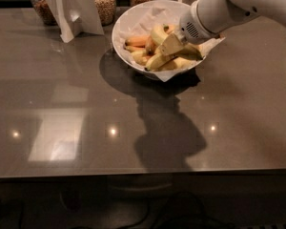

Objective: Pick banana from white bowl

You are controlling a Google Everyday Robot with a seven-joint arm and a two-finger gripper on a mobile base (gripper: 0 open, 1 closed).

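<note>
The white bowl (128, 20) stands at the back middle of the table, lined with crumpled white paper, and holds several bananas. The banana (158, 33) is thick, pale and curved, and lies near the bowl's middle, just left of the gripper. Smaller orange-tinted bananas (135, 41) lie at the left of the bowl. A long slim yellow banana (157, 61) lies along the front. My gripper (177, 45) reaches down into the bowl from the upper right, right against the bananas. My white arm (229, 6) covers the bowl's right side.
Glass jars of grain (104, 3) stand behind the bowl along the back edge. A white folded card stand (74, 8) is at the back left. The dark glossy table (86, 109) stretches in front of the bowl, with the arm's shadow on it.
</note>
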